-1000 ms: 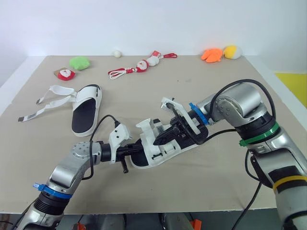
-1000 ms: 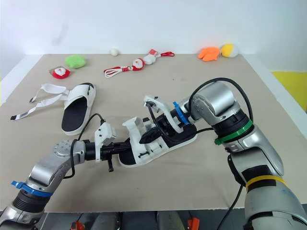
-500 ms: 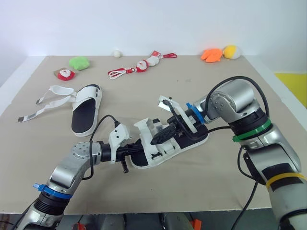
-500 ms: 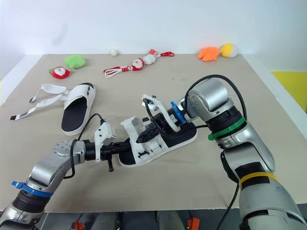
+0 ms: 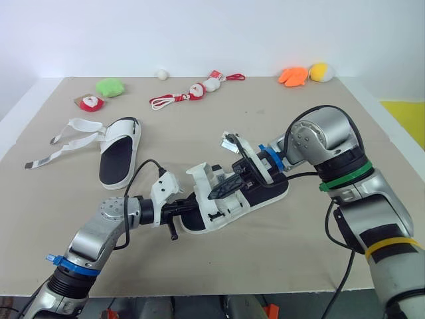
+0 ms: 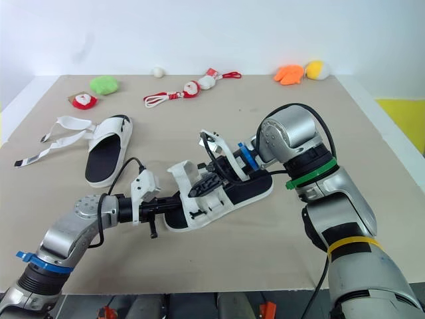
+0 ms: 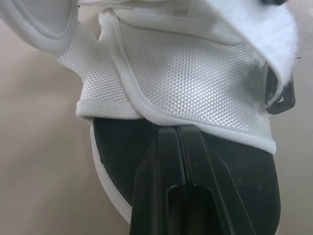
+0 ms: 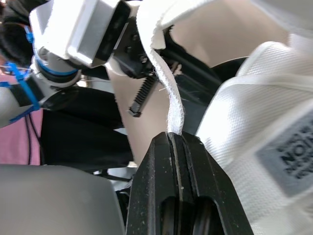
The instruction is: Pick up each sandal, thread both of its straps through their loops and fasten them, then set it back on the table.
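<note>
Nearest me, the left gripper [image 7: 177, 133] has its two black fingers pressed together. They are shut on nothing, resting against the sandal [image 5: 275, 194] at one end, where the woven white upper meets the black footbed. That sandal sits around the middle of the table [image 5: 299, 256], a little toward the near edge, lengthwise between my two arms. I cannot tell whether its sole is resting on the surface or lifted just clear of it.

The right gripper [image 8: 174, 137] comes in from the sandal's other end, reaching over the footbed toward the left gripper. Its fingers are closed tight on a thin white strap [image 8: 171, 103], which rises straight out from between the tips and curves away. The white upper of the sandal lies just beside those fingers.

Farther out, near the left edge, the second sandal [image 5: 118, 154] lies flat, sole down. Its loose straps [image 5: 70, 137] are unfastened and spread out toward that edge, well apart from both grippers.

Along the far edge I see a row of soft toys:
- a red-and-white toy [image 5: 89, 102]
- a green plush [image 5: 109, 86]
- a small white ball [image 5: 162, 74]
- two red-and-white figures on red cords [image 5: 192, 92]
- an orange plush [image 5: 293, 76]
- a yellow plush [image 5: 322, 71], toward the far right corner
</note>
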`<control>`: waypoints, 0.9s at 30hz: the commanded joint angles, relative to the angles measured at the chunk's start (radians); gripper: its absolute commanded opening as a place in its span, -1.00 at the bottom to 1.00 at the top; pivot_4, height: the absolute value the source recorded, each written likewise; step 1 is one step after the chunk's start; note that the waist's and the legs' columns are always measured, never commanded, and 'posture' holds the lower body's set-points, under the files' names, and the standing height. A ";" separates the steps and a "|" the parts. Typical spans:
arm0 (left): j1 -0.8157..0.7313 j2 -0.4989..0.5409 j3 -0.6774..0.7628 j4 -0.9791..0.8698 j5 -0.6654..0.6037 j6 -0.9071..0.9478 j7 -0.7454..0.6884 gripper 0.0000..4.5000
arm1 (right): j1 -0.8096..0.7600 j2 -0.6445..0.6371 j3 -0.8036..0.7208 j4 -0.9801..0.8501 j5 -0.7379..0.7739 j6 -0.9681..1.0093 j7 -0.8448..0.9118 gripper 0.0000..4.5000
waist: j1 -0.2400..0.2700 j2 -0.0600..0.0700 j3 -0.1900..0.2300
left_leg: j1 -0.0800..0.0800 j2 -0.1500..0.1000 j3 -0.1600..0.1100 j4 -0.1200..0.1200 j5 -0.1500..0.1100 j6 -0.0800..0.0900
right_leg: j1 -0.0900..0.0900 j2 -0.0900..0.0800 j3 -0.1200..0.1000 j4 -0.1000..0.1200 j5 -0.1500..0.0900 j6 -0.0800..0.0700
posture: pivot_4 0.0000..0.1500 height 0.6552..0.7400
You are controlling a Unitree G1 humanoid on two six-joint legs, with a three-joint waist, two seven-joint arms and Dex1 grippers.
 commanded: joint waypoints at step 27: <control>0.023 -0.008 -0.029 0.014 0.016 0.000 0.009 -1.00 | 0.034 -0.099 0.151 -0.172 -0.175 -0.271 0.170 -0.98 | 0.001 0.000 0.000 | 0.000 0.000 0.000 0.001 0.000 0.000 | 0.000 0.000 0.000 0.000 0.000 0.000 | 1.00 1.00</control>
